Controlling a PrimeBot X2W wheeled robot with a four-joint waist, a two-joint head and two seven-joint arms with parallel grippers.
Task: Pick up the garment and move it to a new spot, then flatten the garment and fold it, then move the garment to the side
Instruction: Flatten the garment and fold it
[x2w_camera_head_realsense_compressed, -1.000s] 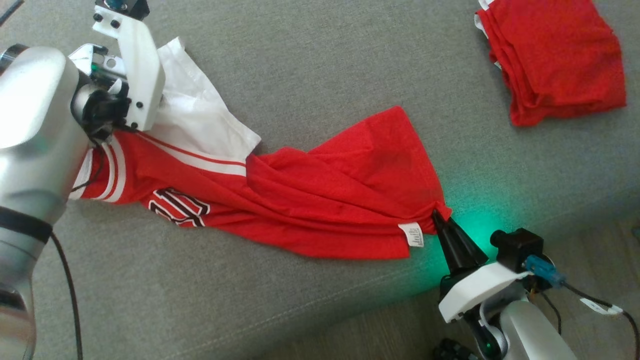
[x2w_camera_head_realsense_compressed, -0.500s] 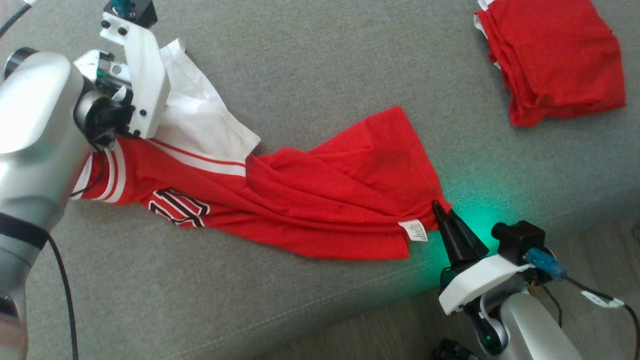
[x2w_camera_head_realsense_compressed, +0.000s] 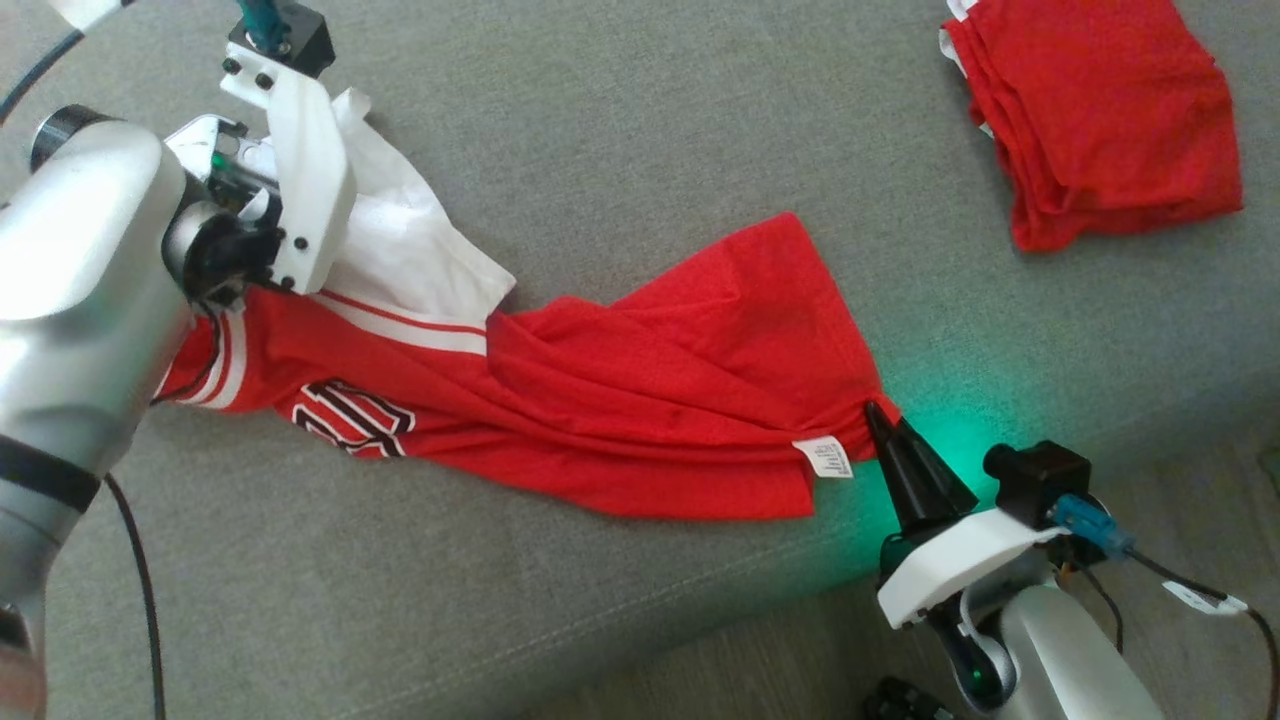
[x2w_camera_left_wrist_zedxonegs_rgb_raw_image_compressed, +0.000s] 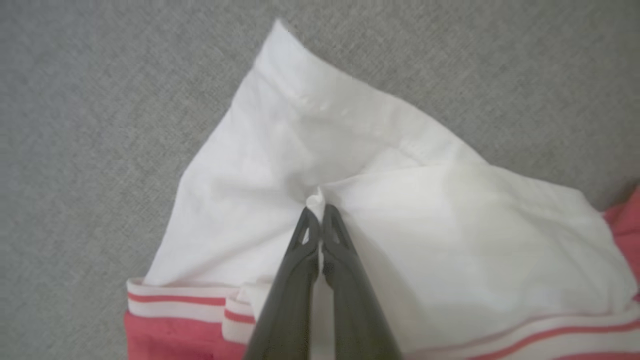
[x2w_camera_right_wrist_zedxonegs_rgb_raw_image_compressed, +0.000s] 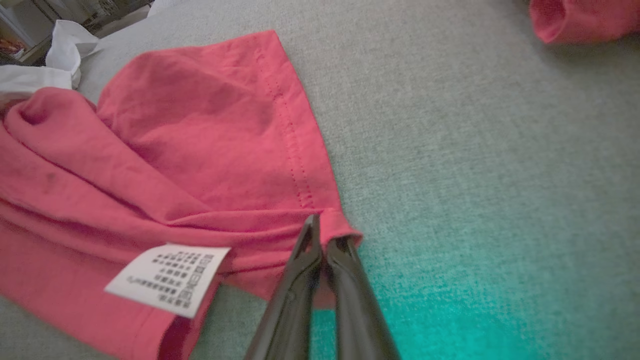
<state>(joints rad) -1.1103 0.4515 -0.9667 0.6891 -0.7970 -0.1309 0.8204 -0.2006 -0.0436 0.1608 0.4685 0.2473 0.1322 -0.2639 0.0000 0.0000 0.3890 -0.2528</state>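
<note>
Grey cushion (x2w_camera_head_realsense_compressed: 620, 120), head view: garment (x2w_camera_head_realsense_compressed: 650, 380) lies stretched across it, red end at the care label (x2w_camera_head_realsense_compressed: 826, 458), white end far from the care label, under the left arm (x2w_camera_head_realsense_compressed: 90, 250).
Right gripper (x2w_camera_head_realsense_compressed: 882, 425): tips together just beside the care label, pinching the hem corner (x2w_camera_head_realsense_compressed: 885, 405).
Folded red pile (x2w_camera_head_realsense_compressed: 1100, 110): well apart from the care label.
Left gripper (x2w_camera_left_wrist_zedxonegs_rgb_raw_image_compressed: 316, 212), left wrist view: fingers pressed together on a pinch of white cloth (x2w_camera_left_wrist_zedxonegs_rgb_raw_image_compressed: 350, 165).
Hem corner, right wrist view: clamped between the dark fingers, care label just beside them.
Left arm against 1 second ago: shifted slightly, and its jaws have just shut; the garment lies as it did.
Garment's 2 ends: both gripped, so I judge it ready to lift and move.
</note>
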